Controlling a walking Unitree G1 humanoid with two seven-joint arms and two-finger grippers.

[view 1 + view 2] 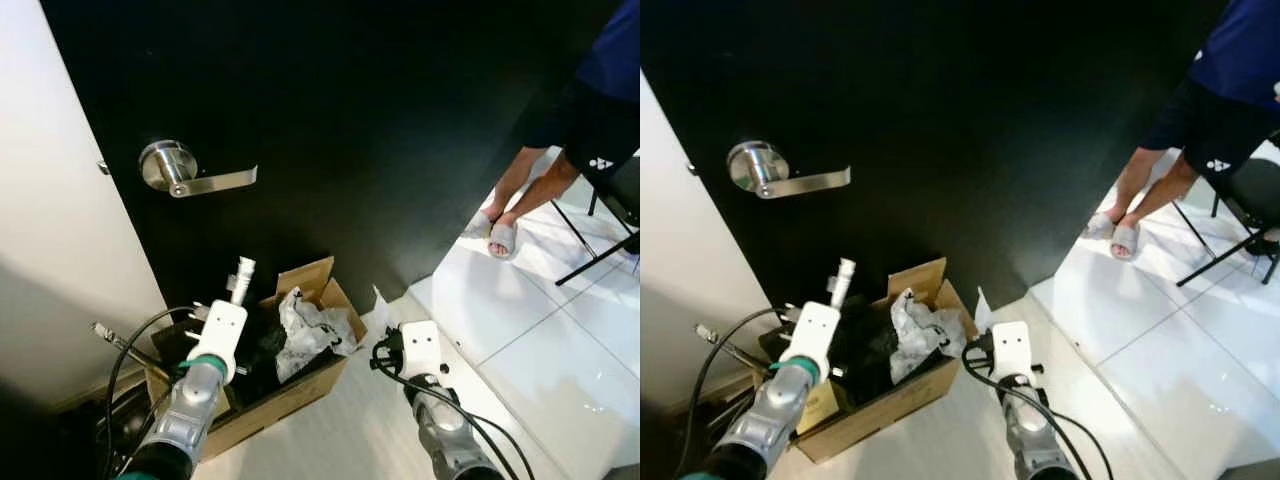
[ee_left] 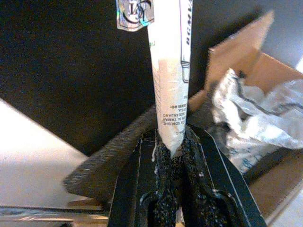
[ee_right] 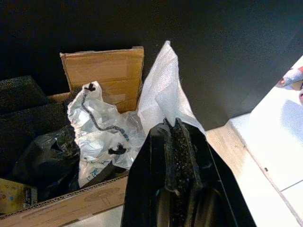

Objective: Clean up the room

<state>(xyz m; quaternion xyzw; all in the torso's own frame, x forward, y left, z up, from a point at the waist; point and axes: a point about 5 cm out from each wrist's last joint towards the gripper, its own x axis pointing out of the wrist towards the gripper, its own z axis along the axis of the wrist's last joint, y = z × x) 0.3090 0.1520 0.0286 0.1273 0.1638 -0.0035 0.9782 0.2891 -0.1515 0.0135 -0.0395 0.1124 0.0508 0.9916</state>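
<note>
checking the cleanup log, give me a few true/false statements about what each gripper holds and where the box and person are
1. The left gripper is shut on a white tube. True.
2. The right gripper is open. False: it is shut on a white wrapper.
3. The cardboard box stands on a table. False: it sits on the floor by the dark door.
4. A person in slippers stands on the white tiles to the robot's right. True.

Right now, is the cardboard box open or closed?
Open. The box has its flaps standing up, and you can see crumpled plastic and black stuff inside it.
</note>
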